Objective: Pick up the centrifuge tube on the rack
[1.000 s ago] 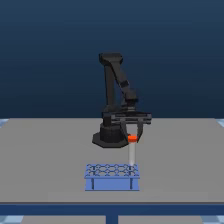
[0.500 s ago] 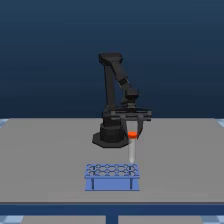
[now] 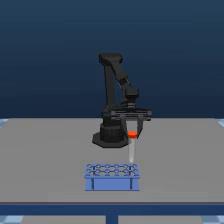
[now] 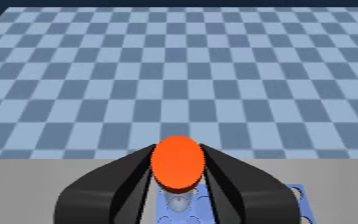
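The centrifuge tube [image 3: 132,148], whitish with an orange-red cap, hangs upright in the air, its lower tip just above the rack [image 3: 111,176]. My gripper [image 3: 132,133] is shut on the tube just under its cap. The rack is a low blue block with a grid of round holes, standing on the grey table in front of the arm's base. In the wrist view the orange cap of the tube [image 4: 177,163] sits between my two dark fingers [image 4: 113,181], and a corner of the blue rack [image 4: 181,205] shows beneath them.
The arm's black base [image 3: 110,136] stands behind the rack on the grey table [image 3: 45,155]. The table's front edge runs just below the rack. Beyond the table, the wrist view shows a blue checkered floor [image 4: 179,75].
The gripper has risen a little with the tube held in it, so the tube's tip now stands slightly higher over the rack. The rack has not moved.
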